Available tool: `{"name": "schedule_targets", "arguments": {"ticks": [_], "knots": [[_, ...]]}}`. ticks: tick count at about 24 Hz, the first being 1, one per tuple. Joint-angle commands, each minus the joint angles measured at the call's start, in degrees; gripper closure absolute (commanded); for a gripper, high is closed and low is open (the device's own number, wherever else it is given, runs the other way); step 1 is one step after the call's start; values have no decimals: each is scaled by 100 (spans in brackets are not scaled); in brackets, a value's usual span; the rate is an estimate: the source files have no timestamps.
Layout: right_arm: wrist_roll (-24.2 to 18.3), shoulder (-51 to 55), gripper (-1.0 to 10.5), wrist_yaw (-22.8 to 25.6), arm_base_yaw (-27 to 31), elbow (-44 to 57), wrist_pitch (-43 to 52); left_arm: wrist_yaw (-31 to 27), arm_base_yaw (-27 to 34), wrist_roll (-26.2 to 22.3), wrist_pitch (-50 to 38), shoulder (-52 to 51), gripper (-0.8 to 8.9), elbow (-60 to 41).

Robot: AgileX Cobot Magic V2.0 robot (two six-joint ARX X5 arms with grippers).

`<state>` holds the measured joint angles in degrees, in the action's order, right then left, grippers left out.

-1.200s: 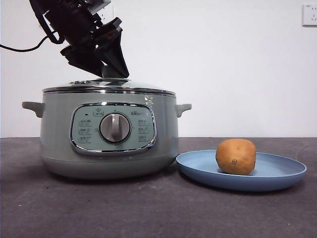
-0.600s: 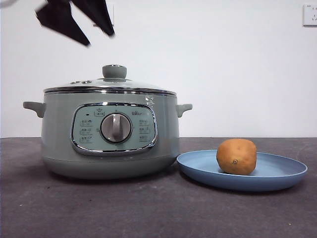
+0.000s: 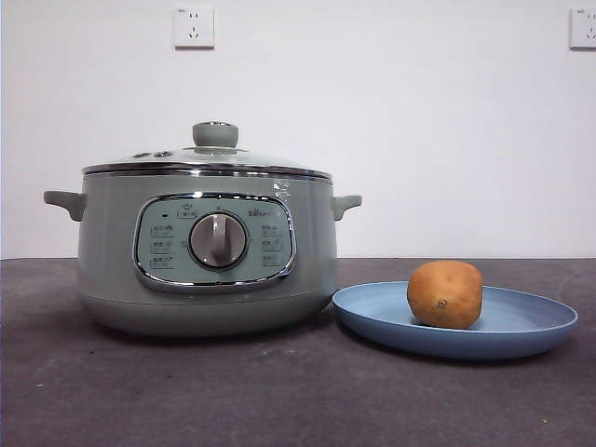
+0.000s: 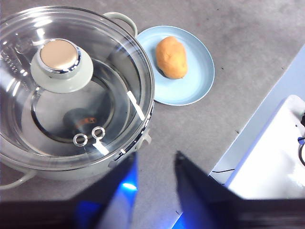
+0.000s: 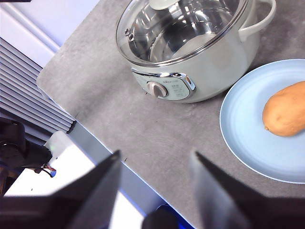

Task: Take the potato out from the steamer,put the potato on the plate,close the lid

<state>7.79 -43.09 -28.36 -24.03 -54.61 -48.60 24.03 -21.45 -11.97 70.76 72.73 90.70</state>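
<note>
While I watched from the front camera, the glass lid sat closed on the sage-green steamer, its pale green knob upright at the centre. The tan potato rested on the light-blue plate, which lay on the grey counter just beside the steamer's base. Neither arm showed in that view. From my left wrist camera, the left gripper hung above the counter near the steamer, jaws parted and holding nothing. My right gripper likewise hovered with its jaws spread wide and empty, with the plate and steamer below it.
</note>
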Motion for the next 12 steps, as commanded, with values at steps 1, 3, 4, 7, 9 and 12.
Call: {"name": "schedule_targets", "arguments": {"ticks": [1,3,4,7,9,12], "knots": [[26,-2,945,2,-2,33,7,35,2,-11,9,-7,817,-9],[26,-2,945,2,-2,33,9,31,2,-9,4,-7,817,-9],[26,-2,945,7,-2,33,9,31,2,-7,4,-7,817,-9],[26,0,945,22,-2,33,9,22,2,-9,4,-7,817,-9],[26,-2,945,20,-2,33,9,22,2,-9,4,-7,817,-9],[26,-2,945,20,-2,33,9,22,2,-9,2,-7,817,-9]]}}
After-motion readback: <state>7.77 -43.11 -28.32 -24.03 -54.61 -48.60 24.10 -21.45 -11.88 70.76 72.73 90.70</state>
